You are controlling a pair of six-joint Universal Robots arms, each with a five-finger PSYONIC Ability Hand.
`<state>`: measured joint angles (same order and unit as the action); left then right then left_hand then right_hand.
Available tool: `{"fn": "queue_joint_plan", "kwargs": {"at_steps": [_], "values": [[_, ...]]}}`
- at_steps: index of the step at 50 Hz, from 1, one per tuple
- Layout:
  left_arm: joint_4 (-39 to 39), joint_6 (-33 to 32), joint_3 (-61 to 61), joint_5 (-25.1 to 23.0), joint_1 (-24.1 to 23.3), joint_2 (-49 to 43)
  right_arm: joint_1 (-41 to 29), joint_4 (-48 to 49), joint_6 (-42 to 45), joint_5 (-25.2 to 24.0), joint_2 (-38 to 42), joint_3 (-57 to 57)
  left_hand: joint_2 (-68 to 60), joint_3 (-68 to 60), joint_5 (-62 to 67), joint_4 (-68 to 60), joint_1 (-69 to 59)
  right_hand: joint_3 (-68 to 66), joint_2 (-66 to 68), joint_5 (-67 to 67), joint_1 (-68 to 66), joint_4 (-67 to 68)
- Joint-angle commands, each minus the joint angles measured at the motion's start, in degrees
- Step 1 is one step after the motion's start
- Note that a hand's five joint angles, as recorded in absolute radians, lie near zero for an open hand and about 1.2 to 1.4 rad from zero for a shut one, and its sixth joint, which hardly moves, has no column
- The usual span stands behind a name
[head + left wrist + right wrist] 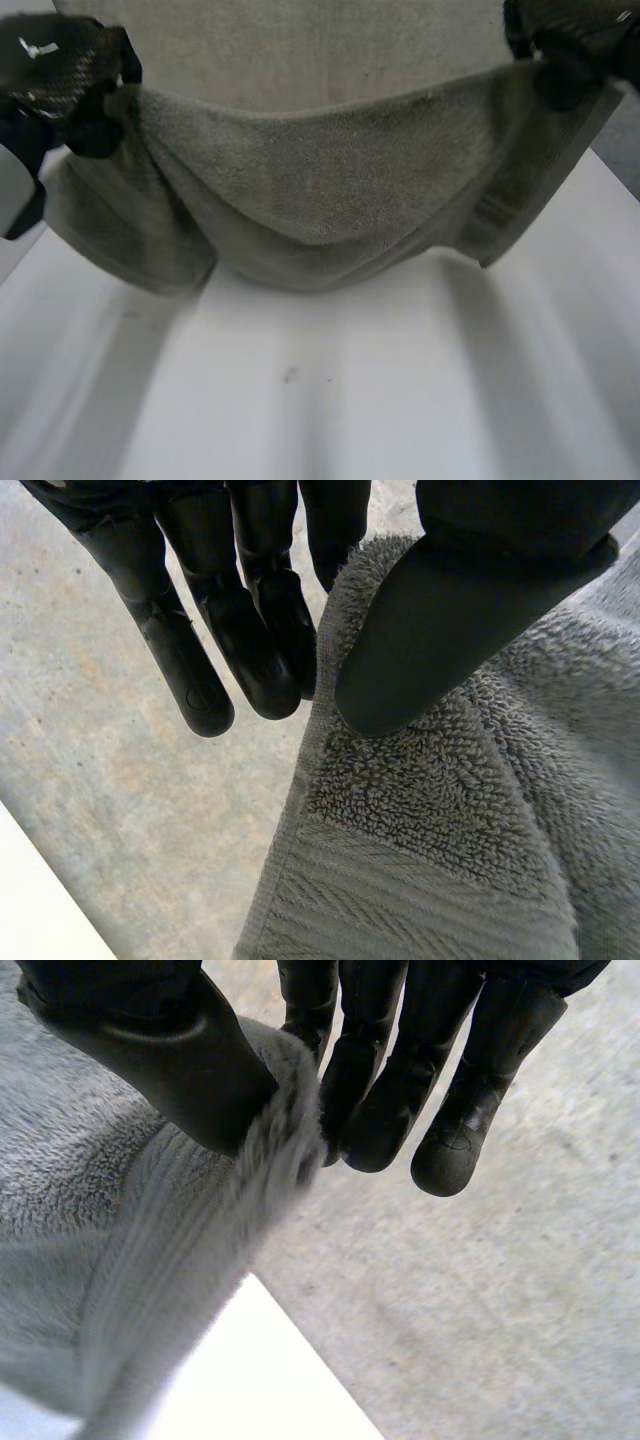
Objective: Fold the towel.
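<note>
Head view: grey towel (330,190), slack between left hand (72,85) and right hand (572,48), fingers (250,640) clamped on corners.

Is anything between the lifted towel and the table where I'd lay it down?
Nothing visible. The left hand and right hand pinch the towel at either end of its upper edge; it sags over bare white table.
</note>
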<state>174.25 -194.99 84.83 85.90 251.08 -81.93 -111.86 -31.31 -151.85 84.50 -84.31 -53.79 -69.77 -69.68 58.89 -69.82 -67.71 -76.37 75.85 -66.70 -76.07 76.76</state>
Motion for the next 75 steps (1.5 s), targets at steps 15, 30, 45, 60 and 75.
{"fn": "queue_joint_plan", "kwargs": {"at_steps": [15,30,45,60,75], "values": [[-7.3,-6.3,-13.3,-3.0,2.7,-23.6,-1.0,-1.2,3.9,0.3,19.5,5.7,-10.2,-10.3,11.1,-10.2,-12.3,-3.6,4.2,-3.3,-3.9,3.2],[7.0,-2.7,-53.5,-0.1,1.5,-42.4,-1.9,24.1,-0.3,3.8,40.4,48.6,-10.2,-10.3,11.1,-10.2,-12.3,-3.6,4.2,-3.3,-3.9,3.2],[7.3,3.2,-29.9,3.7,1.6,-33.0,-0.9,10.0,-2.6,-2.4,33.0,29.6,-10.2,-10.3,11.1,-10.2,-12.3,-3.6,4.2,-3.3,-3.9,3.2],[22.9,1.7,1.7,0.5,1.5,-39.6,1.6,23.2,4.5,-5.5,33.2,-12.9,-10.2,-10.3,11.1,-10.2,-12.3,-3.6,4.2,-3.3,-3.9,3.2],[24.0,-8.3,10.4,0.2,1.3,-36.7,7.4,31.7,3.8,-6.0,20.8,-30.7,15.5,15.4,-14.6,15.5,13.4,-3.6,4.2,-3.3,-3.9,3.2]]}}
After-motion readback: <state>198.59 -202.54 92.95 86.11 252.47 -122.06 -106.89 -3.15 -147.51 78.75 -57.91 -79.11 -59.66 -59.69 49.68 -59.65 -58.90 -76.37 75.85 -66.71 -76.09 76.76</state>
